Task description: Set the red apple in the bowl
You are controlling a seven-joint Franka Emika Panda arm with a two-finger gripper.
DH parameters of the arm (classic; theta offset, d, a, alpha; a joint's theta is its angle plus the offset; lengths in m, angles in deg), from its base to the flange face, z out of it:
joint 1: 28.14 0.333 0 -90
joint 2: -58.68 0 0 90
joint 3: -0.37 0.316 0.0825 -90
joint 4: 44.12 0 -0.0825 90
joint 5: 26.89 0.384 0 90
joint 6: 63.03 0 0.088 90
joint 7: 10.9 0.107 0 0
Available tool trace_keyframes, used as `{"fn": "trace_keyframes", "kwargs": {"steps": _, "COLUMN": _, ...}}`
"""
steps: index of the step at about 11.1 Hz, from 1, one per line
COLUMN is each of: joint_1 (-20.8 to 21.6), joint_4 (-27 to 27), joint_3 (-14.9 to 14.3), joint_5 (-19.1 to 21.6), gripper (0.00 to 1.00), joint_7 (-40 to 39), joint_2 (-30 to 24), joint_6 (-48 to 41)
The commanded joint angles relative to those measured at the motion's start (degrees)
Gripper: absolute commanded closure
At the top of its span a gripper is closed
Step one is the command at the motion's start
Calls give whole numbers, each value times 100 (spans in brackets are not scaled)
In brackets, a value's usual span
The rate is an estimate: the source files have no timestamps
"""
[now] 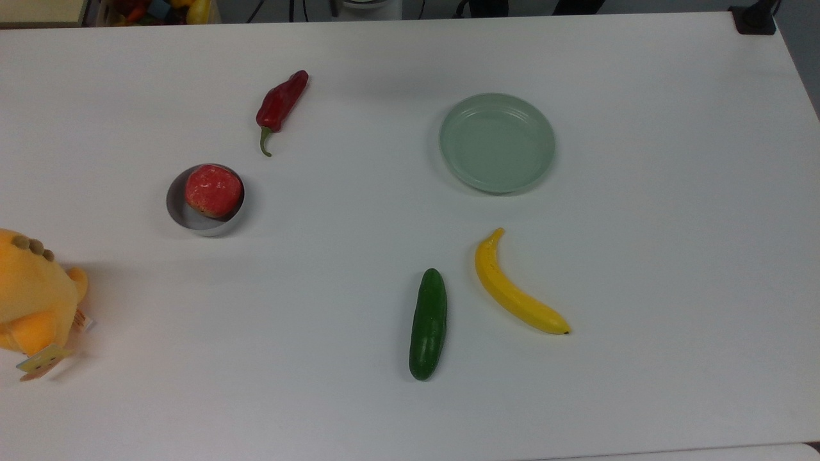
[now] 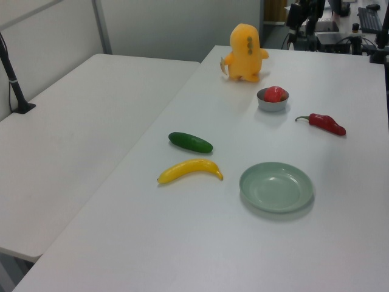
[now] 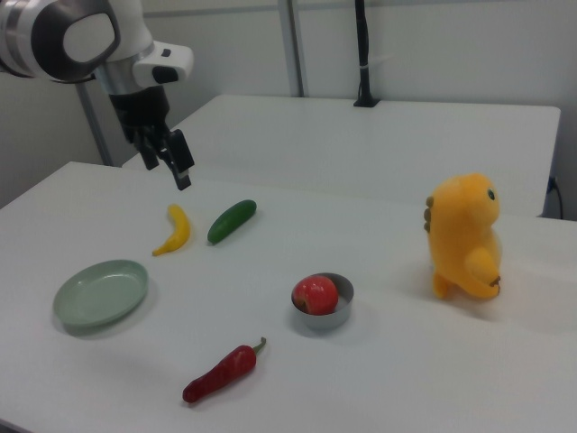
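The red apple [image 1: 213, 190] [image 2: 275, 93] [image 3: 315, 294] sits inside the small grey bowl [image 1: 176, 211] [image 2: 272, 107] [image 3: 336, 317], leaning toward the far right rim in the top view. Nothing touches it. My gripper [image 3: 169, 173] hangs high above the table in the right view, well up and to the left of the bowl. Its black fingers are spread apart, with nothing between them.
A dark red chili pepper [image 1: 280, 102] lies beyond the bowl. A pale green plate [image 1: 496, 142], a banana [image 1: 512, 288] and a cucumber [image 1: 428, 323] lie to the top view's right. A yellow plush toy [image 1: 29, 301] stands at the top view's left edge.
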Motion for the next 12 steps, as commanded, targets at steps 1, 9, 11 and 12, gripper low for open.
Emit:
{"fn": "trace_keyframes", "kwargs": {"steps": 1, "joint_1": 684, "joint_4": 64, "joint_3": -307, "joint_5": 114, "gripper": 0, "joint_7": -272, "joint_2": 59, "joint_6": -36}}
{"fn": "trace_keyframes", "kwargs": {"steps": 9, "joint_1": 713, "joint_4": 73, "joint_3": -405, "joint_5": 114, "gripper": 0, "joint_7": -2006, "joint_2": 279, "joint_6": 368}}
{"fn": "trace_keyframes", "kwargs": {"steps": 11, "joint_1": 686, "joint_4": 73, "joint_3": -396, "joint_5": 114, "gripper": 0, "joint_7": -1988, "joint_2": 270, "joint_6": 351}}
{"fn": "trace_keyframes", "kwargs": {"steps": 12, "joint_1": 686, "joint_4": 82, "joint_3": -396, "joint_5": 114, "gripper": 0, "joint_7": -1988, "joint_2": 270, "joint_6": 342}}
